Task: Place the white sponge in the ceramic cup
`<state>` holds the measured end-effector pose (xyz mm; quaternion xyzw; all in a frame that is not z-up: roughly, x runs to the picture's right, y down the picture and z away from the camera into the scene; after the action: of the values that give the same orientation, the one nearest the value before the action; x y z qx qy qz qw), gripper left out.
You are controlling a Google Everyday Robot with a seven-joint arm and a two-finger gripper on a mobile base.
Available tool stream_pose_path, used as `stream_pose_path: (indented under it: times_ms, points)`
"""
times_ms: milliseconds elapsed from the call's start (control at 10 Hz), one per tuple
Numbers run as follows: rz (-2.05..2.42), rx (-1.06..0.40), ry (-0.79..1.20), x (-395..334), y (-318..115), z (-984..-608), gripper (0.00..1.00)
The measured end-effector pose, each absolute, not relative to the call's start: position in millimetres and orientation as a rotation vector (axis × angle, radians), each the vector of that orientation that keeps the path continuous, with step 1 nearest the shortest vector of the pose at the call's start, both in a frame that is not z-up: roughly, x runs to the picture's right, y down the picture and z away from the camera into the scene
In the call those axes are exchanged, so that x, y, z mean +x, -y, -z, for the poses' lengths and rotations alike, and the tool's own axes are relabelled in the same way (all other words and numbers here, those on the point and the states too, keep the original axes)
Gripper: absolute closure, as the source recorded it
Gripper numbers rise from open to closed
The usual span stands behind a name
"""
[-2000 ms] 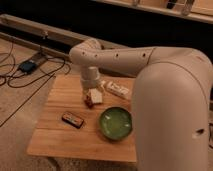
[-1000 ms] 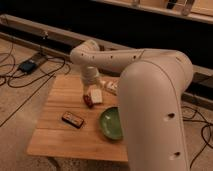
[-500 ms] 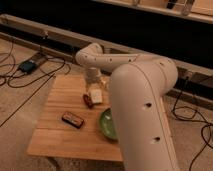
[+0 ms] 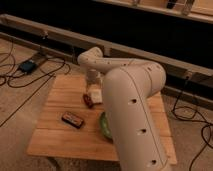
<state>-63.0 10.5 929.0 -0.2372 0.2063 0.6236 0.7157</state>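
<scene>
My gripper (image 4: 92, 84) hangs at the end of the big white arm, over the back middle of the wooden table (image 4: 55, 135). Directly under it, at its tip, is a small white squarish block, the white sponge (image 4: 95, 96). I cannot tell whether the gripper touches or holds it. A small dark reddish thing (image 4: 88, 100) sits against the sponge's left side. I cannot make out the ceramic cup; it may be hidden by the arm or the sponge.
A dark flat packet (image 4: 73, 119) lies on the table left of centre. A sliver of the green bowl (image 4: 103, 126) shows at the arm's left edge; the arm hides the rest. Cables and a power box (image 4: 27, 65) lie on the floor at left.
The arm's big forearm has swung left across the view, now covering most of the green bowl and the white bottle-like object. The gripper has come down and across towards the white sponge.
</scene>
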Motion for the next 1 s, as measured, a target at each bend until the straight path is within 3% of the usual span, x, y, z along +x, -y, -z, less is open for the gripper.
stream_pose_path:
  times_ms: [1000]
  points:
    - [-1.394, -0.579, -0.496, -60.1, -30.7, -971.3, 0.35]
